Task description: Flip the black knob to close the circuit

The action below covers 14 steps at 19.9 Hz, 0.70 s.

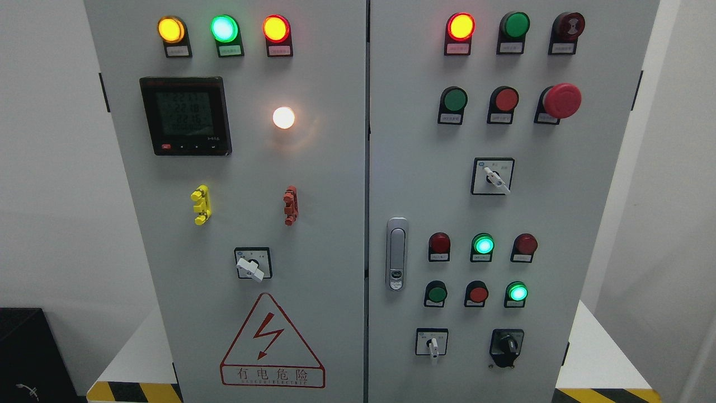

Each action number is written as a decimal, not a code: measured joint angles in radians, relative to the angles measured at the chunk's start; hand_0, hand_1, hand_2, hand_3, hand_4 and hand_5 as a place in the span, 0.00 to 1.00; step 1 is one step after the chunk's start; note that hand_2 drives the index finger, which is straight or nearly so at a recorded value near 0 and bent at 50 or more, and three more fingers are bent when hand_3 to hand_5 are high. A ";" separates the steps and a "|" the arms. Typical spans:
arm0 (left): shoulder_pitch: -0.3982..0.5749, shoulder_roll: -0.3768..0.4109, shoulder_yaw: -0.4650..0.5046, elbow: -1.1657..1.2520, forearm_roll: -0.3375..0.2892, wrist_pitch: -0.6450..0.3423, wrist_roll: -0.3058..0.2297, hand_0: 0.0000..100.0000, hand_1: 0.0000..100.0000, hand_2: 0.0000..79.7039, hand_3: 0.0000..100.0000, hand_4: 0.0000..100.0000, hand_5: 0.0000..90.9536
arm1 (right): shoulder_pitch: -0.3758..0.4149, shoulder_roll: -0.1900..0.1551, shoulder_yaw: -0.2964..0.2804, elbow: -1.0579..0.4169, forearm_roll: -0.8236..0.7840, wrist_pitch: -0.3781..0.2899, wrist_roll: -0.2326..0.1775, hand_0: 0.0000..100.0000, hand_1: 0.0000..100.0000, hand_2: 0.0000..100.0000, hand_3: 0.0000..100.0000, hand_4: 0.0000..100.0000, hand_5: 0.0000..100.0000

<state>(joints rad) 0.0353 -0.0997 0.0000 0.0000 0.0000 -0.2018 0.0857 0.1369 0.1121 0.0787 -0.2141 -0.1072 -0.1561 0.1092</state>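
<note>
Electrical cabinet (335, 168): grey, two doors, filling the view; left door and right door meet at a central seam.

Warning triangle (272, 341): red outline with lightning bolt, low on the left door.

Meter display (185, 116): black, upper left door, digits lit but too faint to read.

Door latch (396, 253): silver, upright, just right of the seam.

Emergency stop (561, 101): red mushroom head, upper right door.

Indicator lamps: top row lit amber, green and red on the left door, only red on the right; a white lamp (283, 117) glowing right of the meter; two green lamps lit lower right.

White-handled selector switches: one on the left door (253, 264), two on the right door.

Black knob (507, 345): the task's item, at the lower right corner of the right door, right of a small white selector (432, 342). Its pointer appears turned up and to the left; the exact position is hard to read.

Robot hands: neither is in view, so their finger state cannot be told.

Progress: by appearance not yet begun. Nothing touches the knob; reach, grasp and turn all remain.
</note>
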 measured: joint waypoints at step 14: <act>0.000 0.000 0.000 0.000 0.000 0.000 -0.002 0.12 0.56 0.00 0.00 0.00 0.00 | 0.001 0.002 -0.004 -0.014 0.000 -0.051 0.015 0.00 0.20 0.00 0.00 0.00 0.00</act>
<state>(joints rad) 0.0353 -0.0997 0.0000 0.0000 0.0000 -0.2018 0.0838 0.1383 0.1141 0.0748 -0.2281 -0.1069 -0.2068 0.1239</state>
